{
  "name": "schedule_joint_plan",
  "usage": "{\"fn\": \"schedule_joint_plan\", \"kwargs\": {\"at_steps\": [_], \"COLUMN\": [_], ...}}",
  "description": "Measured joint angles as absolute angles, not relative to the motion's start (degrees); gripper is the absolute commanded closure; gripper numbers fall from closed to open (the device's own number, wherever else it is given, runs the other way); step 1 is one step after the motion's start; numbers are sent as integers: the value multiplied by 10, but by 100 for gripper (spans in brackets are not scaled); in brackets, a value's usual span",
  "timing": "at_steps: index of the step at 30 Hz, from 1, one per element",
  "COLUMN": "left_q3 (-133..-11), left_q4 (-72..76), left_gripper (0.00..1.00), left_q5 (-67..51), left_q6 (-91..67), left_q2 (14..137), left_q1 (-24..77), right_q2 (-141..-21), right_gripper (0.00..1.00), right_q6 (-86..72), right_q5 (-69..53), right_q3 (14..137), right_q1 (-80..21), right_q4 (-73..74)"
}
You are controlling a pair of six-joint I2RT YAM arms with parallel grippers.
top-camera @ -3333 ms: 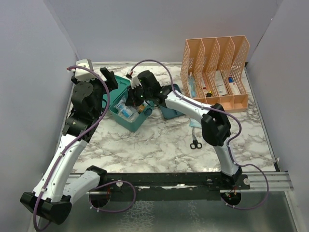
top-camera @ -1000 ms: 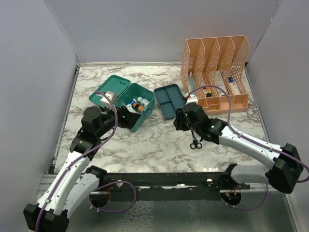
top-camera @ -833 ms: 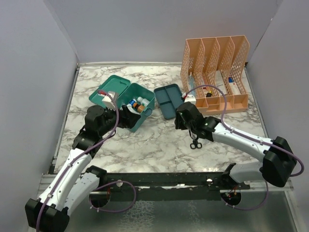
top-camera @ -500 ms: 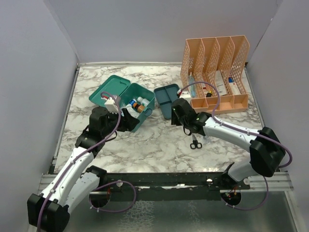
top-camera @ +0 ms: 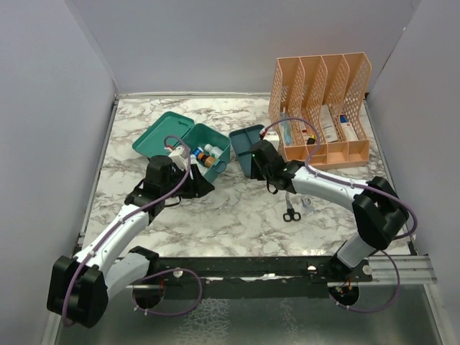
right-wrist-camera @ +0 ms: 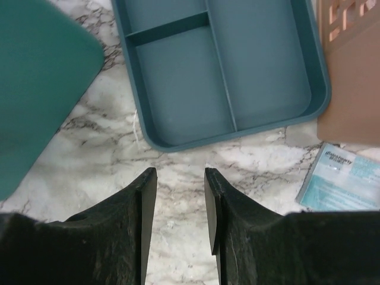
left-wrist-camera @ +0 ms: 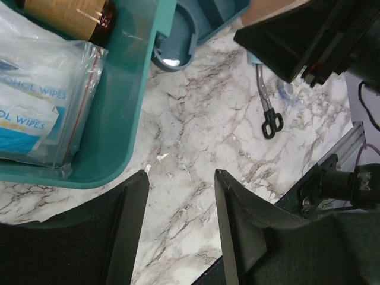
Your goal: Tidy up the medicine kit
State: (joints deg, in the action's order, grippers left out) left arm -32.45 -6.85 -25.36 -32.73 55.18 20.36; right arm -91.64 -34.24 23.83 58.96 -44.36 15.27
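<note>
**tidybot_fan:** How far along is the medicine kit [top-camera: 214,136]? It's sitting left of centre on the marble table [top-camera: 237,223] with its lid [top-camera: 162,134] flipped open to the left.

**marble_mike:** Roughly halfway, I'd guess. There's already stuff in the box: a packet of wipes [left-wrist-camera: 35,113], an amber bottle [left-wrist-camera: 65,9] and some smaller bits I can't make out. The divided insert tray [right-wrist-camera: 172,77] is out on the table just right of the box, and it's empty.

**tidybot_fan:** What are the arms up to?

**marble_mike:** Neither one is carrying anything. The left gripper [left-wrist-camera: 181,175] is well above bare marble just near of the box wall, with its fingers apart. The right gripper [right-wrist-camera: 178,172] is moving at the tray's near edge, also parted with nothing between the fingers. My guess is the tray is next.

**tidybot_fan:** What's left, then?

**marble_mike:** The scissors [top-camera: 290,213] are lying loose nearer the arms, and there's a blue packet [right-wrist-camera: 341,177] by the peach organizer [top-camera: 323,100] at the far right. The tray has to go in and the lid has to be shut. I can't tell whether the organizer's boxes belong in the kit too.
</note>
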Motion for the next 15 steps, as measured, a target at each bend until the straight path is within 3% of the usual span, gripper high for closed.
{"fn": "schedule_joint_plan", "kwargs": {"at_steps": [6,15], "left_q3": [-331,-352], "left_q4": [-85,-147], "left_gripper": [48,46], "left_q5": [-225,-64], "left_q6": [-335,-344], "left_q2": [583,575], "left_q1": [204,205], "right_q2": [-963,-1066], "right_gripper": [62,66], "right_q6": [-315,-217], "right_q5": [231,182], "right_q3": [609,693], "right_q1": [-407,-363], "right_q4": [135,133]}}
